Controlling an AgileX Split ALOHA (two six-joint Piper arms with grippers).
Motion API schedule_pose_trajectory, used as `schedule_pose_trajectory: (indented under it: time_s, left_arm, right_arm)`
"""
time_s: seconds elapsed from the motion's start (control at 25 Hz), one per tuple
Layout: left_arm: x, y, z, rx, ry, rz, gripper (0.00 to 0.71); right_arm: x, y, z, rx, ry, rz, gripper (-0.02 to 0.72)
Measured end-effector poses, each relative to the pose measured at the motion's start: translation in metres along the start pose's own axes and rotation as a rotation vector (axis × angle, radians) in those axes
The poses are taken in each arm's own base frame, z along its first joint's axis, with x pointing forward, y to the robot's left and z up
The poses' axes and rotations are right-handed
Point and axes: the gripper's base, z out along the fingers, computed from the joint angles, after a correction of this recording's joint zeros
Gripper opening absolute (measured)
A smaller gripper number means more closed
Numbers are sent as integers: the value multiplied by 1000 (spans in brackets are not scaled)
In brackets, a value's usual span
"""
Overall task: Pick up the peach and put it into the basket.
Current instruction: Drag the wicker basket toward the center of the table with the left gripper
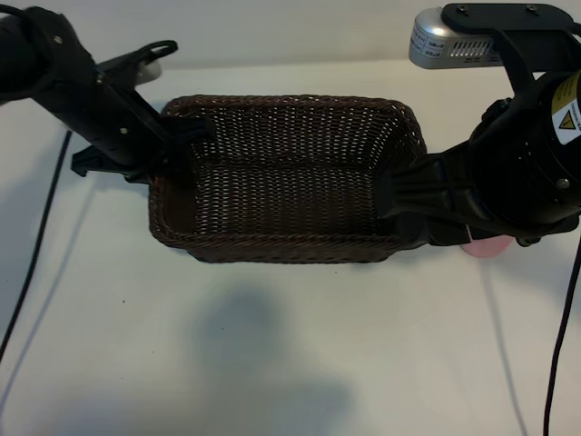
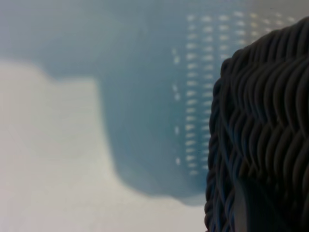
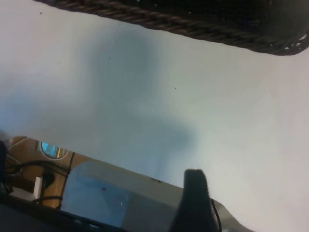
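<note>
While the peach (image 1: 484, 247) peeks out pink on the white table (image 1: 272, 363) beneath the right arm, just outside the wicker basket's (image 1: 290, 250) right end, the right gripper (image 1: 399, 195) hangs unclenched there; farther left, the left gripper (image 1: 186, 150) pinches the basket's rim.

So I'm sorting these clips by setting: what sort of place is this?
Probably a lab or workshop test bench: two black robot arms work over a plain white table that holds only a wicker basket and a peach. Loose cables trail across it.
</note>
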Motion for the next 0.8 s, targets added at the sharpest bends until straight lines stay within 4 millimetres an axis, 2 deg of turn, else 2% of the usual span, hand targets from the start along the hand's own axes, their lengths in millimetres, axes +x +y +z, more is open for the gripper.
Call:
schedule_pose_trajectory:
  time_s: [0.36, 0.64, 0.72, 0.8]
  left_arm:
    - [-3, 0, 27, 8, 40, -31, 113]
    - [-4, 0, 27, 15, 37, -2, 116]
    - [-4, 0, 27, 16, 38, 0, 139]
    - [-4, 0, 27, 16, 41, 2, 199]
  right_arm:
    - [0, 0, 0, -1, 0, 0, 545]
    - [0, 0, 0, -1, 0, 0, 545]
    - [0, 0, 0, -1, 0, 0, 545]
    - [0, 0, 0, -2, 1, 1, 545]
